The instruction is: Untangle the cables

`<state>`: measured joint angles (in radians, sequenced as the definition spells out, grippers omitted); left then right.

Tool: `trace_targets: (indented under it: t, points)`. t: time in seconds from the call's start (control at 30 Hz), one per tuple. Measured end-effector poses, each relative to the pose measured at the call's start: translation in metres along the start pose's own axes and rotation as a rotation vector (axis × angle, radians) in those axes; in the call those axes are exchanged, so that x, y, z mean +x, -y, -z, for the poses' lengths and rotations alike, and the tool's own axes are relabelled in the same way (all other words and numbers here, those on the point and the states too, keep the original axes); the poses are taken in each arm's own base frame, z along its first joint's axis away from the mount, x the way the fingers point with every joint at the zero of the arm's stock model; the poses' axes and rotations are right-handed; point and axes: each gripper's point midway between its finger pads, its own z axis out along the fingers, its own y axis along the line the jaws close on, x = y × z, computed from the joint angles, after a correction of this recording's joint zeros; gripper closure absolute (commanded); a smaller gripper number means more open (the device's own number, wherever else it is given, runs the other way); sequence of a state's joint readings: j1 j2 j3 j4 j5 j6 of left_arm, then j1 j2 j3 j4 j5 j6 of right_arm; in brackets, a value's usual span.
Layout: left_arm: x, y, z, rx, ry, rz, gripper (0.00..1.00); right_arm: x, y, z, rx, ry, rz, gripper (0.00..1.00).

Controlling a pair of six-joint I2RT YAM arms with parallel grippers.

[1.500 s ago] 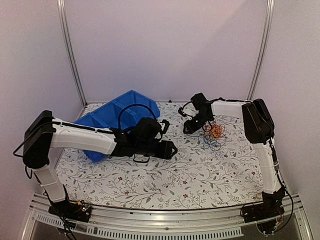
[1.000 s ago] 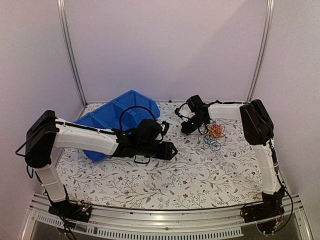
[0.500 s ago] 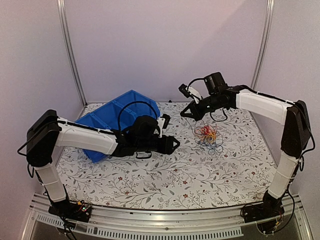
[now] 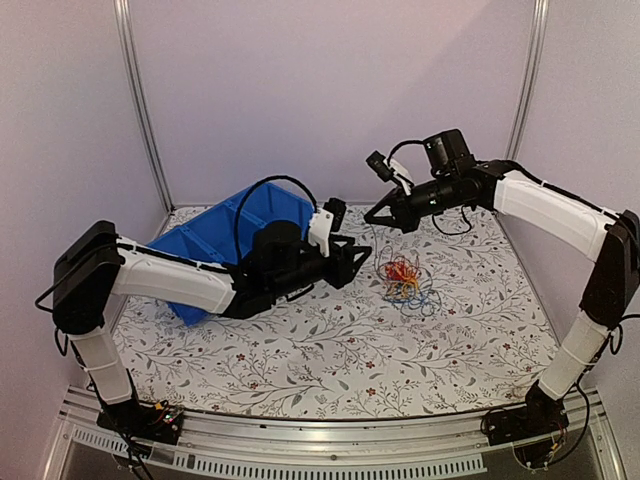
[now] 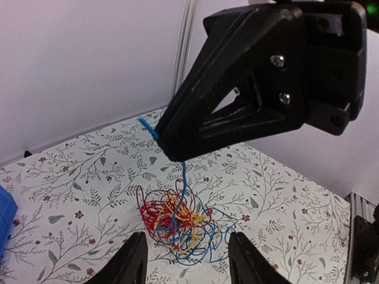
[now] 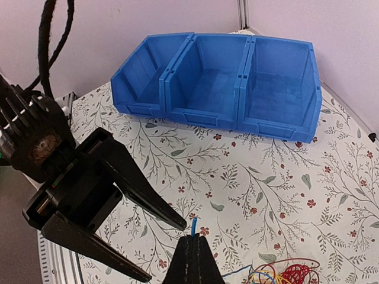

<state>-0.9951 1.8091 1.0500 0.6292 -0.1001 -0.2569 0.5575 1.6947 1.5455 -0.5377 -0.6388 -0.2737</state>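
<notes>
Currently the right pincer [image 4: 372, 219] is up off the tabletop [image 4: 330, 350], jaws pinched tight on the end of one blue cable [image 5: 184, 177]; a short blue tip pokes out past the jaws. That strand hangs straight down from the grip into the rest of the cables [image 4: 404, 279], a loose heap of red, yellow & blue loops on the flowered tabletop, right of centre, approx under the raised pincer. Bottom of the heap rests on the surface; can't tell if any loops are lifted clear. Left pincer [image 4: 366, 262] is up off the tabletop too, just left of the heap, pointing at it, fingers [image 5: 129, 263] spread apart w/ nothing between them, not touching the wires. In the left wrist view the heap lies beyond the gap between those two fingers. Blue bin [image 4: 215, 240] w/ three compartments sits at the back left, behind the left arm, well apart from the cables
</notes>
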Motion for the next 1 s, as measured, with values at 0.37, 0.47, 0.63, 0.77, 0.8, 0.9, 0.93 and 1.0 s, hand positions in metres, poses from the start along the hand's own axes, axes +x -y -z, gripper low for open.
trace_targets:
  t: [0.37, 0.47, 0.63, 0.77, 0.8, 0.9, 0.93, 1.0]
  points:
    - [-0.014, 0.015, -0.017, 0.075, 0.114, -0.092, 0.62, -0.013, -0.017, 0.012, -0.059, 0.039, 0.004, 1.0]
    - [-0.018, 0.017, -0.024, 0.079, 0.127, -0.101, 0.74, -0.014, -0.02, 0.012, -0.072, 0.042, -0.003, 1.0]
    - [-0.035, 0.021, -0.031, 0.088, 0.17, -0.104, 0.99, -0.015, -0.022, 0.015, -0.075, 0.043, -0.007, 1.0]
    - [-0.043, 0.02, -0.034, 0.072, 0.192, -0.106, 1.0, -0.021, -0.025, 0.023, -0.07, 0.062, 0.003, 0.68]
    - [-0.044, 0.02, -0.034, 0.069, 0.196, -0.104, 1.0, -0.022, -0.025, 0.026, -0.068, 0.067, -0.003, 0.54]
    - [-0.042, 0.017, -0.034, 0.059, 0.193, -0.097, 1.0, -0.026, -0.019, 0.037, -0.058, 0.097, -0.006, 0.37]
    - [-0.039, 0.016, -0.034, 0.055, 0.188, -0.094, 1.0, -0.024, -0.014, 0.043, -0.046, 0.108, -0.01, 0.34]
    - [-0.033, 0.014, -0.033, 0.047, 0.174, -0.089, 1.0, -0.013, 0.001, 0.054, -0.012, 0.124, -0.02, 0.3]
